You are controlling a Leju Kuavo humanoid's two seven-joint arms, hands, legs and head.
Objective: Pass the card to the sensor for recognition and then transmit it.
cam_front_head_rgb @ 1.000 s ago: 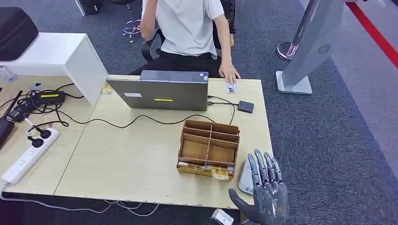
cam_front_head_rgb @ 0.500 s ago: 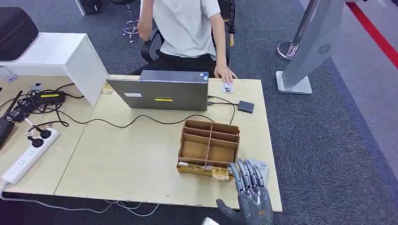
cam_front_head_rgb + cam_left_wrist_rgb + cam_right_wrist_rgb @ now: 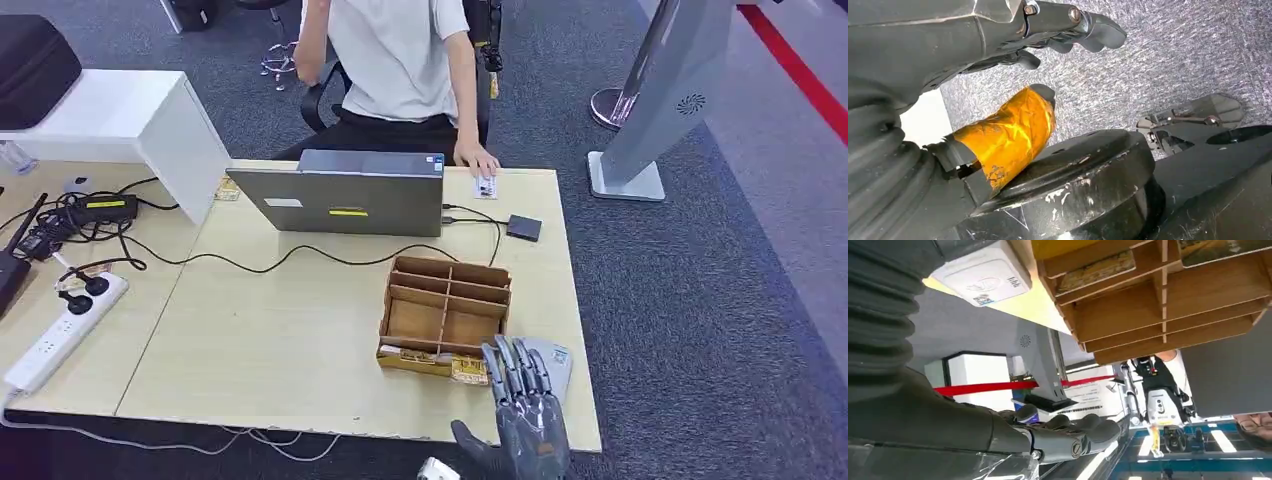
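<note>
Beside the wooden organizer (image 3: 445, 318), at the near right corner of the surface (image 3: 280, 330), the robot's right hand (image 3: 525, 415) hovers with its fingers (image 3: 512, 368) straight, slightly apart and holding nothing, their tips over the white sensor pad (image 3: 553, 360) that lies just to the right of the organizer. The organizer's front slot holds cards (image 3: 440, 362) lying flat along its near edge, and the right wrist view shows more of them (image 3: 1095, 271) tucked in the compartments, with the sensor pad (image 3: 983, 276) close alongside. Beyond the organizer, a grey laptop (image 3: 340, 193) stands open facing away, a black cable (image 3: 300, 252) trailing from it across the surface. A small dark box (image 3: 523, 227) sits behind the organizer toward the far right edge. A person in a white shirt (image 3: 400, 55) sits behind the laptop, one hand (image 3: 478, 158) resting by a small card (image 3: 486, 186) at the far edge. Far left of the organizer lies a white power strip (image 3: 65, 330). The left hand (image 3: 1013, 55) hangs over grey carpet, fingers extended, nothing in them.
</note>
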